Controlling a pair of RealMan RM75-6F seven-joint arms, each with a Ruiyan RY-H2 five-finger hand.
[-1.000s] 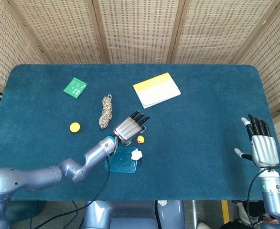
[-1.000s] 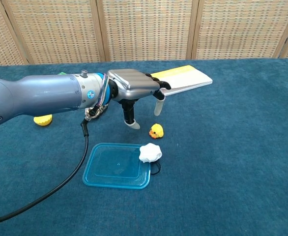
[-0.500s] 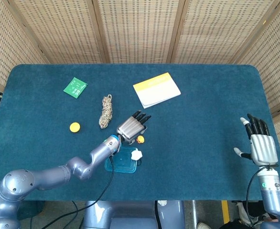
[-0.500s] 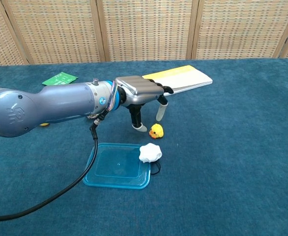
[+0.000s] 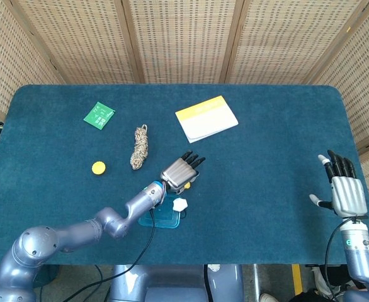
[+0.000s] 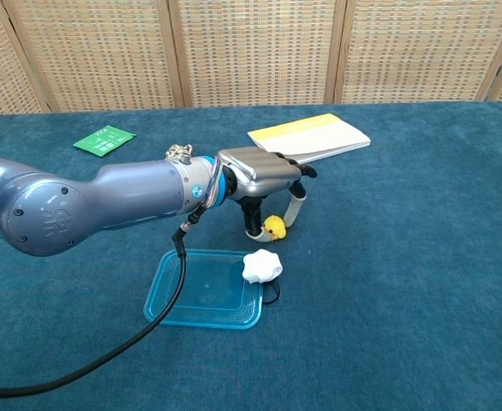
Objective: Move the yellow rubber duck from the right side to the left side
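1. Two hands are seen: the left hand (image 6: 264, 175) is lowered over the duck (image 6: 274, 227) near mid-table, palm down, with fingers (image 6: 295, 210) hanging on either side of the toy; the right hand (image 5: 344, 192) is held level with fingers spread and nothing in it, well apart at the table's right edge.
2. Whether the duck is yet gripped cannot be told; the fingers are seen close beside it, but firm contact is not shown.
3. A failed pinch is judged the main risk: the duck is small and rounded, so it could be squeezed out sideways or tipped over if the fingers are closed off-centre.
4. A second risk is posed by the tray (image 6: 206, 288) and the white lump (image 6: 262, 266) on its corner, both just beside the duck on the near side; either could be knocked by the thumb or dragged by the cable (image 6: 178, 282) hanging from the wrist.
5. Open cloth is seen to the left, but the rope (image 5: 140, 146), yellow cap (image 5: 98, 167) and green card (image 5: 99, 116) lie there, so the duck would best be lifted well before being carried across.
6. The booklet (image 5: 206, 118) lies behind the hand, apart from it; the table (image 5: 285, 126) edges are far from the duck.
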